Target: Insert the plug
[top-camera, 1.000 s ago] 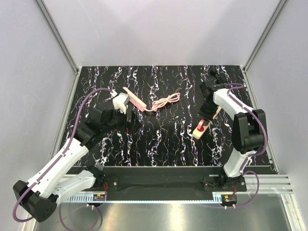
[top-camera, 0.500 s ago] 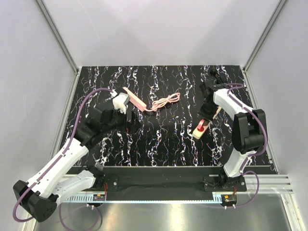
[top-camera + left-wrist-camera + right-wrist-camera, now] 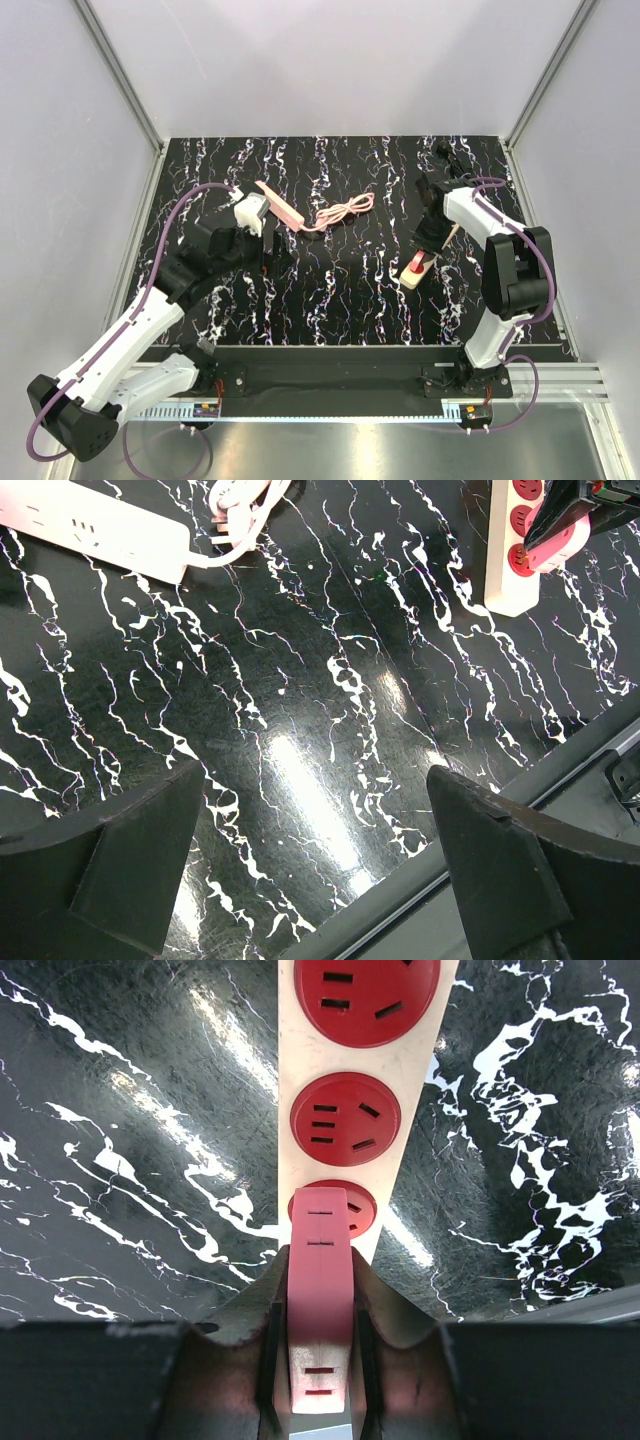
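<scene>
**Plug at socket mouth, not yet seated**

I am seeing the right pincer clamping the red plug, its nose overlapping the nearest socket of the power strip, lower centre of the frame. Against a second ago, the plug is sitting marginally closer in, so seating looks imminent. The left pincer is hanging wide open and empty over the tabletop.

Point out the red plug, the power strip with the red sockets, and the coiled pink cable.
red plug [image 3: 320, 1290]: right wrist view, middle of its upper face.
power strip [image 3: 345, 1118]: right wrist view, on its middle red socket.
pink cable [image 3: 345, 211]: top external view, on the coiled bundle.
</scene>
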### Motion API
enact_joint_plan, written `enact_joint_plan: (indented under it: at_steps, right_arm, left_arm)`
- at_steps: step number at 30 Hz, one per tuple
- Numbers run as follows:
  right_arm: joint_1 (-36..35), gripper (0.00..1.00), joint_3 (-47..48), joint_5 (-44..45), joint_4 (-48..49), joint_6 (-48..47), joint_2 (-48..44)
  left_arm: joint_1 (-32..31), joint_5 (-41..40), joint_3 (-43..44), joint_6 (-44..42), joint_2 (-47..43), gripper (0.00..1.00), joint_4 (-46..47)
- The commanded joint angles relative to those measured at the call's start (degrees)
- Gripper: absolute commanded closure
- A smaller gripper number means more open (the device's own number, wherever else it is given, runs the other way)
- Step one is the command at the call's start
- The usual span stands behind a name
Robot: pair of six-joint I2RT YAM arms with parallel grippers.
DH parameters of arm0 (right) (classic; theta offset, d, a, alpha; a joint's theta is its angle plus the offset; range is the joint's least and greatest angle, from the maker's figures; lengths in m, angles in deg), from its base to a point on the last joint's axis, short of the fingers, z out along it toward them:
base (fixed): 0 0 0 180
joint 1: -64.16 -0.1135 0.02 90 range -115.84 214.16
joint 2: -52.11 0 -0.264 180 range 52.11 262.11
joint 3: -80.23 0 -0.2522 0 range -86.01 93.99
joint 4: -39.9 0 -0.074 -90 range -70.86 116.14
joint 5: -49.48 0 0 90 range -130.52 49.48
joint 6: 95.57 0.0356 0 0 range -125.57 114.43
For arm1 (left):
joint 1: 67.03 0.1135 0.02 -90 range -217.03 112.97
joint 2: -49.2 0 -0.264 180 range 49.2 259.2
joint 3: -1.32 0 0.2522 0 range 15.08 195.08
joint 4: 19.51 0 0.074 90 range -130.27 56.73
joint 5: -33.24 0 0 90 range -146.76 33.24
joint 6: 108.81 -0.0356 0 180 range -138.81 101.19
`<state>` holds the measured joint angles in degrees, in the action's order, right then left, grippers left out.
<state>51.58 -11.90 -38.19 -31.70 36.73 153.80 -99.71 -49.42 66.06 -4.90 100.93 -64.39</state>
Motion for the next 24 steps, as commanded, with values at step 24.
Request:
enact_joint_plan:
  at_steps: [24]
  right_arm:
    - [-4.4,1.00,-6.0,3.5,1.1,3.9,2.5]
  left_arm:
    - [-0.3,-1.0,0.7,-0.7,-1.1,0.01,1.6]
